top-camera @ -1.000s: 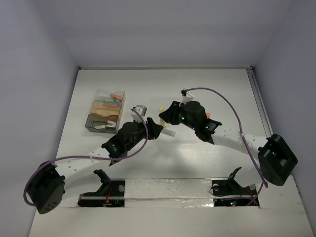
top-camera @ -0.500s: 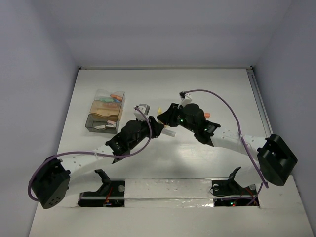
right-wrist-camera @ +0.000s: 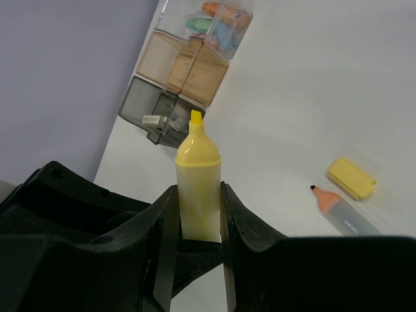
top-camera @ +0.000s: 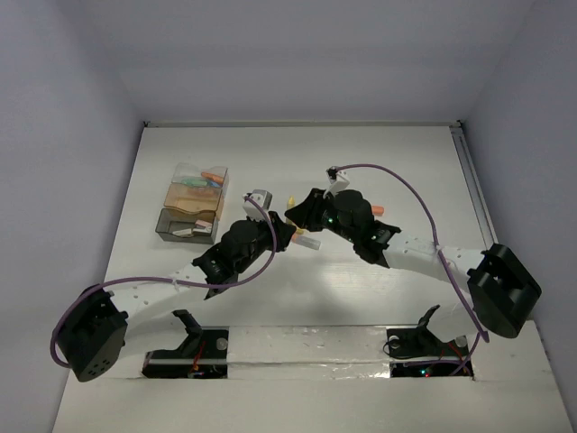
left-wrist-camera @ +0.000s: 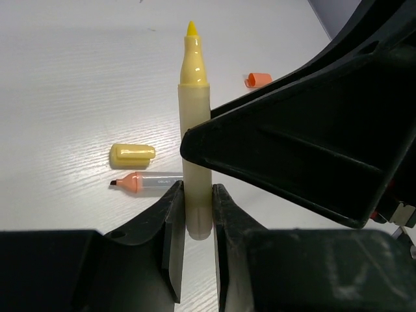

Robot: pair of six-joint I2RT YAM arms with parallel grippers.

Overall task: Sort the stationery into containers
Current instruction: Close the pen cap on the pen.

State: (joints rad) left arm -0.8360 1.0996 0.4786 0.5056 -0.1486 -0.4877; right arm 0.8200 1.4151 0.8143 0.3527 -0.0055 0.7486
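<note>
Both arms meet mid-surface over one uncapped yellow highlighter (left-wrist-camera: pixel 193 97). The left pincer (left-wrist-camera: pixel 195 201) is closed narrowly on its butt end, pads flat against the barrel, and the right pincer (right-wrist-camera: pixel 198 214) clamps it higher up, chisel tip poking out above. Beneath, on the white surface (left-wrist-camera: pixel 78 97), lie a yellow cap (left-wrist-camera: pixel 132 154), just beside it an uncapped orange highlighter (left-wrist-camera: pixel 146 182), and an orange cap (left-wrist-camera: pixel 259 79) farther off. The container box (top-camera: pixel 191 206) sits well to the left. From overhead the pincers hide most of the barrel.
</note>
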